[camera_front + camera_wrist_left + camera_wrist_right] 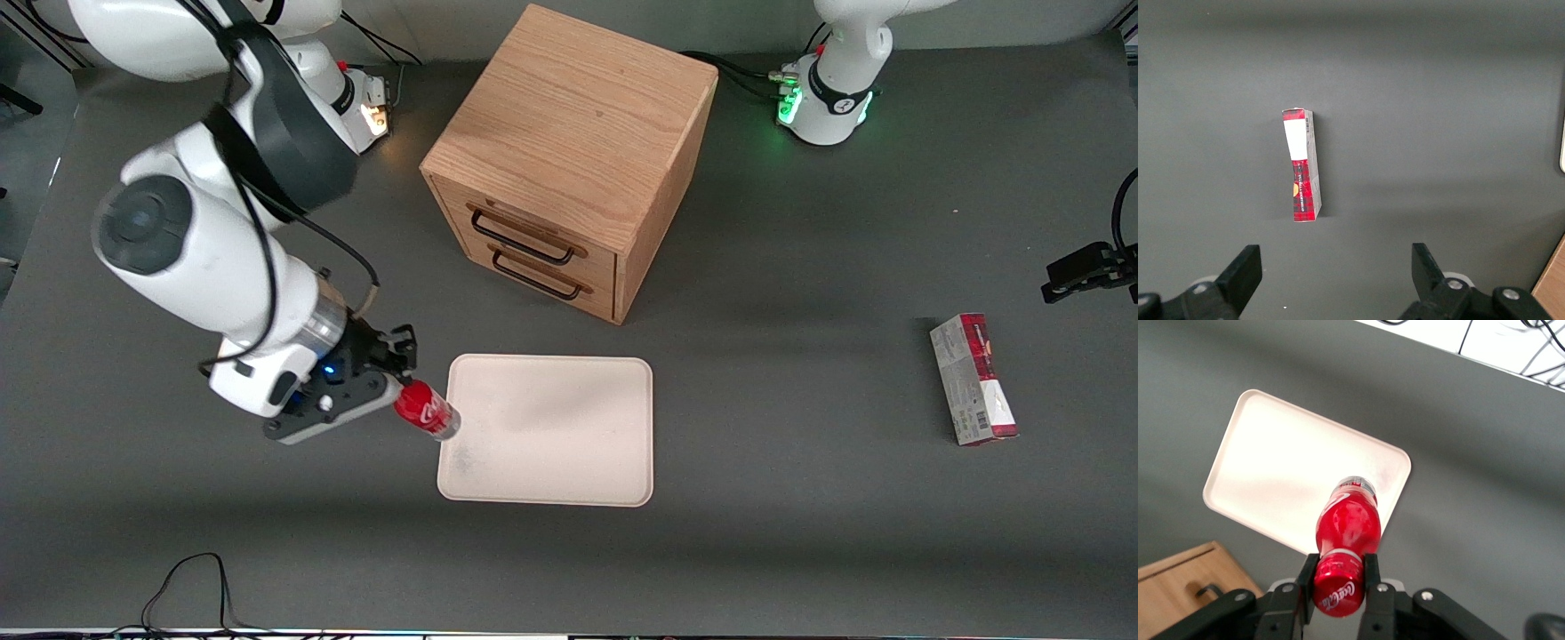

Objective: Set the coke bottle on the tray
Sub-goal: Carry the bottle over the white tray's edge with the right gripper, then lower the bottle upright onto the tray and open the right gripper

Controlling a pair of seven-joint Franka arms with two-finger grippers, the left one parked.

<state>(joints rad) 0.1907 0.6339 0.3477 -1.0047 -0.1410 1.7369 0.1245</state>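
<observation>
While the gripper (397, 397) hangs just beside the tray's (569, 391) edge at the working arm's end, the coke bottle (428, 411) is pinched at its cap between the fingers (1371, 570). Its long axis is tilted, the clear base reaching over the tray's rim. A short carry toward the tray's middle is judged to be needed before release.

A wooden cabinet (569, 160) with two drawers sits on the gray desk (800, 533). A red and gray box (973, 379) lies toward the parked arm's end.
</observation>
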